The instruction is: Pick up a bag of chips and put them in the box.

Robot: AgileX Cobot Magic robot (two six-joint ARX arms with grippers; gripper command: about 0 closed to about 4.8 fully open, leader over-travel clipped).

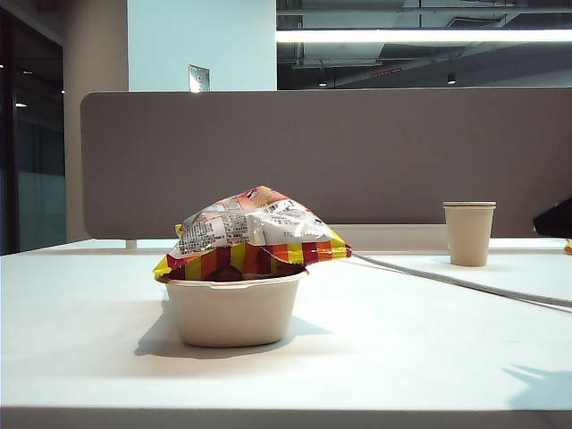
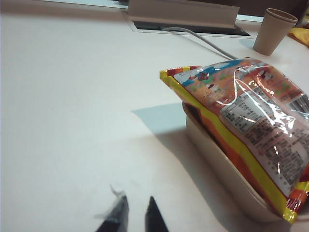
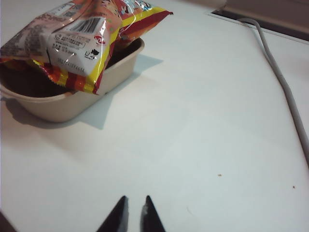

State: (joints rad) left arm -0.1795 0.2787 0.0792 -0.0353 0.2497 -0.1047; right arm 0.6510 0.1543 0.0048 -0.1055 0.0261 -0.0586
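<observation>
Bag of chips (image 1: 253,232) sitting tilted atop the box (image 1: 234,310) (overhanging its rim), mid-worktop nearer front edge, left gripper (image 2: 135,212) hovering w/ tips pinched narrow, empty, right gripper (image 3: 133,212) likewise, both apart from box.

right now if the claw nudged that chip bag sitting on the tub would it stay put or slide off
Probably slide. The chip bag lies across the pulp tub rim, not down inside, one corner overhanging, so a nudge could tip it off. Its glossy film looks slippery, and the puffed shape suggests it's light and crushable. Both the left claw and right claw are shut, apart from it.
</observation>
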